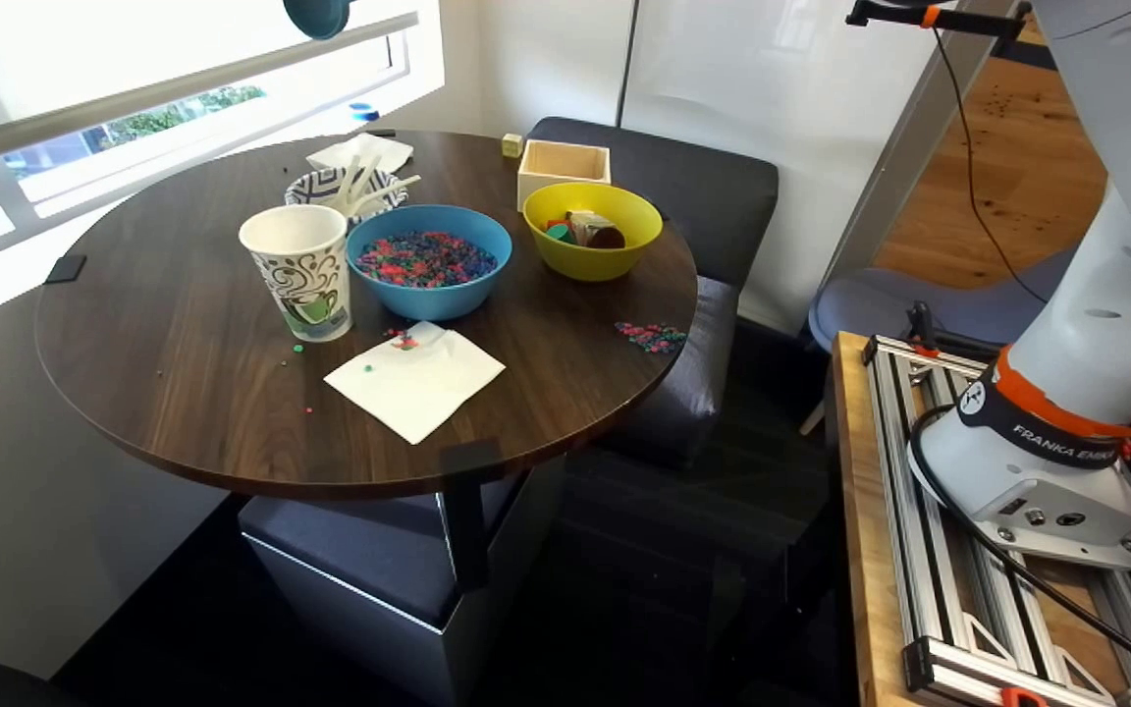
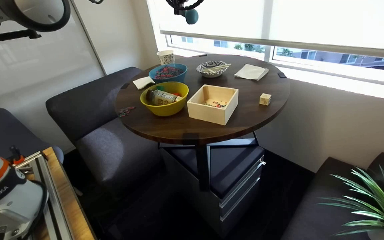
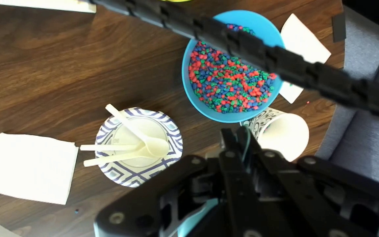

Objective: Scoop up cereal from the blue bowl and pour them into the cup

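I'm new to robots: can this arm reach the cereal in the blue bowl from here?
Probably yes: the tool holds a teal scoop above the table, and both exterior views show the cereal uncovered in the blue bowl.

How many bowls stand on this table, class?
3: round blue bowl beside the white paper cup; round yellow bowl beside the wooden box; navy-patterned white bowl between the blue bowl and the square white napkin.

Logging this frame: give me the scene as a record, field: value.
claw: shut on teal scoop, above the table
scoop contents: cannot tell
blue bowl: holds multicoloured cereal
cup: upright, beside blue bowl
cereal patch: loose, near table edge
yellow bowl: jar-like container inside
wooden box: few coloured pieces inside
patterned bowl: holds pale utensils
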Controlling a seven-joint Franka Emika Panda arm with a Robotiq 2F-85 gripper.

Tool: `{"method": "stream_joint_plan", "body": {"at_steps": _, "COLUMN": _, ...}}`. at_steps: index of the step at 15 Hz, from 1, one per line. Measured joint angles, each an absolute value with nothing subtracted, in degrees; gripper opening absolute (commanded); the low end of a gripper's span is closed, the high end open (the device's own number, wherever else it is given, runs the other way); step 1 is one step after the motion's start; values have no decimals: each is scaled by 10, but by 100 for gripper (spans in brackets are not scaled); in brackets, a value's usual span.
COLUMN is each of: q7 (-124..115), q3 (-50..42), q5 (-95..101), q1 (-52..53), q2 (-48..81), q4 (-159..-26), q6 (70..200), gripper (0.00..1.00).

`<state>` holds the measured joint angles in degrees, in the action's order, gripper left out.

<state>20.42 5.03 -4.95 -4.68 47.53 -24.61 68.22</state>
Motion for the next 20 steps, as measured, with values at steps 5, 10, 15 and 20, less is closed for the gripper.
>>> {"method": "stream_joint_plan", "body": {"at_steps": 5, "q7": 203, "q3": 61, "q5": -90, "q1": -73, "q2": 484, "q4": -262, "q6": 680, "gripper": 2}}
{"method": "stream_joint_plan", "body": {"at_steps": 10, "q7": 202, "q3": 73, "q5": -146, "q1": -142, "q2": 534, "q4": -262, "q6": 661, "gripper": 2}}
{"method": "stream_joint_plan", "body": {"at_steps": 15, "q7": 139, "q3": 100, "q5": -215, "q1": -170, "q2": 582, "q4": -262, "q6": 662, "gripper": 2}}
{"method": "stream_joint_plan", "body": {"at_steps": 20, "q7": 36, "q3": 116, "q5": -259, "q1": -173, "q2": 601, "q4": -261, "q6": 705, "gripper": 2}}
